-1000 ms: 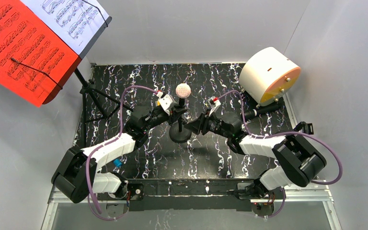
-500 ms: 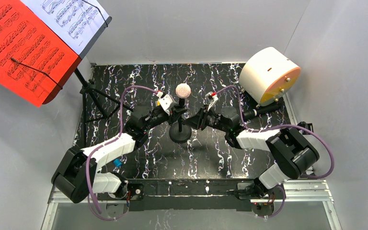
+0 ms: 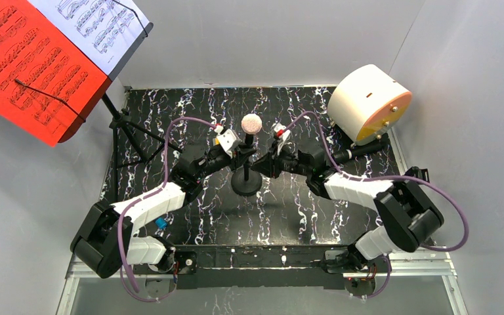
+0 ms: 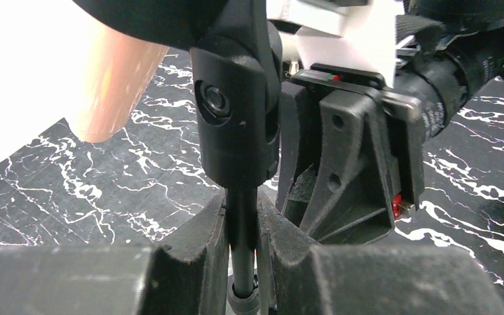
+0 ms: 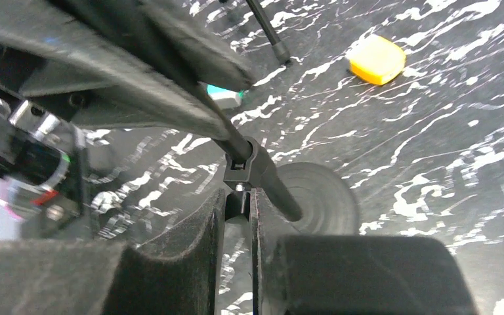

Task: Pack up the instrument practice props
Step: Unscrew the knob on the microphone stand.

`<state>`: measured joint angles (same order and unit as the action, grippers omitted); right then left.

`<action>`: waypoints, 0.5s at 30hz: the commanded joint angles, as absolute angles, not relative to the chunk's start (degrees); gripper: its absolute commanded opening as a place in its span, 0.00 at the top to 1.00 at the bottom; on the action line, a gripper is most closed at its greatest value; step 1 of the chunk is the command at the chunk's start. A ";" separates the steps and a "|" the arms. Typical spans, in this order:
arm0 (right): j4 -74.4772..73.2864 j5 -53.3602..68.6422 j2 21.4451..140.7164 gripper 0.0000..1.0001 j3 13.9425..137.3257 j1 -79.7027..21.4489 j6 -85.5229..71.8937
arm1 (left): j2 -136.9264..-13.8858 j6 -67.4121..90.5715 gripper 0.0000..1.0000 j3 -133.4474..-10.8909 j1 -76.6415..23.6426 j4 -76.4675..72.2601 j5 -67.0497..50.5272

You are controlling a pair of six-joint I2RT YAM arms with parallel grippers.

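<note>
While the beige-headed microphone [image 3: 251, 123] stands upright on its black pole [image 4: 243, 216] and round base [image 3: 246, 185] near the middle of the worktop [image 3: 289, 220], both arms meet at it. The left claw [image 3: 241, 157] is clenched on the thin pole just under the microphone's clip. The right claw [image 5: 238, 207] comes in from the opposite side, lower down. Its fingers sit close on either side of a small tab on the pole's collar; whether they already press it I cannot tell.

Outward from there, the black perforated music rack [image 3: 119, 122] stands on its tripod at the far left corner, carrying the red sheet [image 3: 26, 65] and the white sheet [image 3: 98, 23]. A black rod, likely the second microphone [image 3: 361, 151], lies at the far right beside a big white cylinder [image 3: 367, 98].

Judging from this, nothing is packed yet. The first stand looks mid-dismantling, with the rack, the sheets and the other microphone all left to do.
</note>
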<state>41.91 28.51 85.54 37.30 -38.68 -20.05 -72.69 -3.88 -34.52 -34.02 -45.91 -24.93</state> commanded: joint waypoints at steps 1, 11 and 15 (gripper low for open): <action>26.83 22.87 79.72 0.99 39.61 -42.77 10.51 | -72.05 -5.01 1.00 -34.76 -34.19 -48.52 -25.36; 24.91 -13.63 77.71 0.99 35.19 -63.16 63.45 | -72.76 -4.58 1.00 -35.06 -34.19 -48.52 -25.49; 35.93 -24.75 83.18 0.99 30.27 -69.00 84.02 | -72.77 -4.48 1.00 -35.07 -34.19 -48.52 -25.43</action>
